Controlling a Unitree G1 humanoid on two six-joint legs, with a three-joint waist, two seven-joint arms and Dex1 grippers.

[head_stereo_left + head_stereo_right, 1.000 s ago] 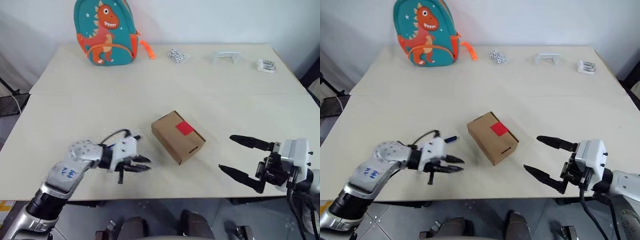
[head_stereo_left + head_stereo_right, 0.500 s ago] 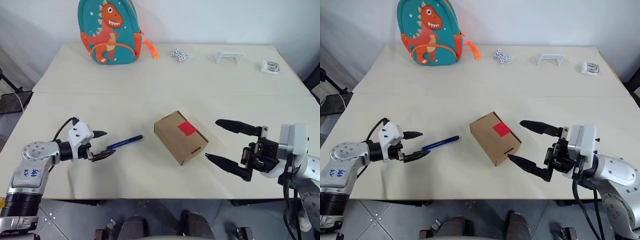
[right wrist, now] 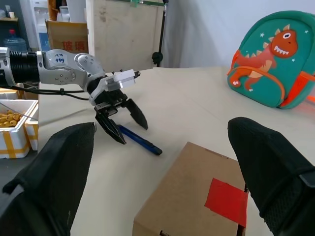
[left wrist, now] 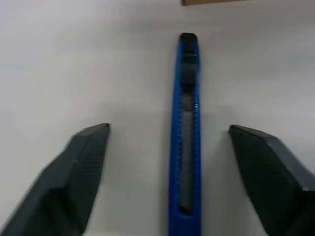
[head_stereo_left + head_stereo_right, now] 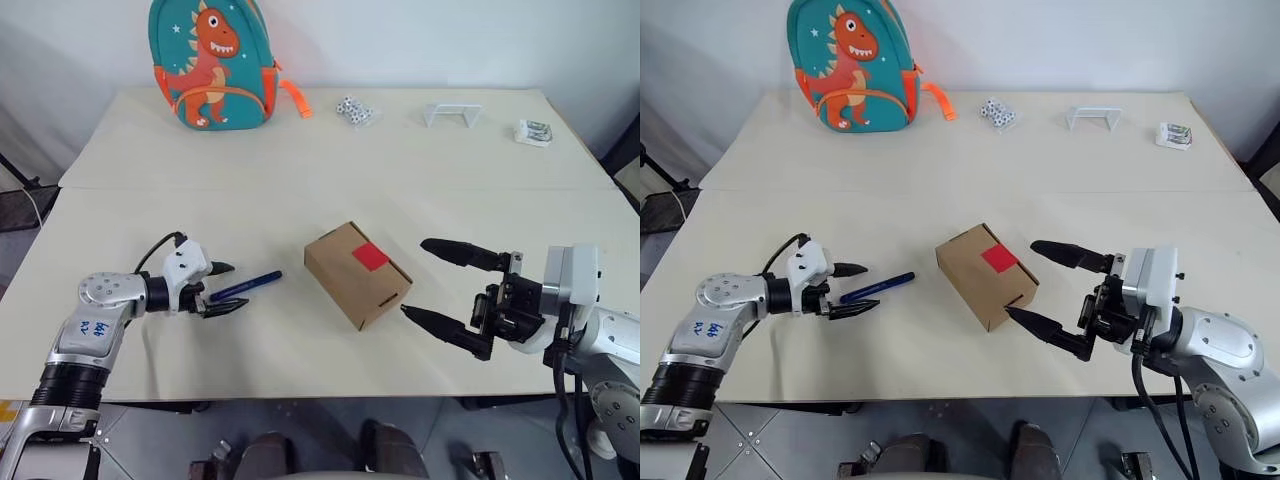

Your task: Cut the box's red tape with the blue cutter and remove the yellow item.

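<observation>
Box (image 5: 357,273) sits closed near the middle of the counter (image 5: 300,180), a bit toward the near edge, turned at an angle to the edges. Red tape (image 5: 370,256) on its top face, at the end toward the far right corner, looks intact. Blue cutter (image 5: 245,285) lies flat on the counter just left of the box, apart from it, dark tip pointing at the box.

Left hand (image 5: 222,289) is low over the counter at the cutter's near-left end, fingers spread wide. In the left wrist view the cutter (image 4: 185,137) runs straight between the two fingertips (image 4: 93,142), gaps on both sides, nothing gripped.

Right hand (image 5: 440,283) hovers right of the box near the near edge, fingers wide apart and empty, pointing toward the box; lower fingertip (image 5: 1018,317) is close to the box's near right corner, contact can't be told.

Along the far edge: dinosaur backpack (image 5: 210,62) standing at the far left, small black-and-white cluster (image 5: 353,110) near the far middle, white bracket-like piece (image 5: 451,113) to its right, small white packet (image 5: 533,131) toward the far right corner.
</observation>
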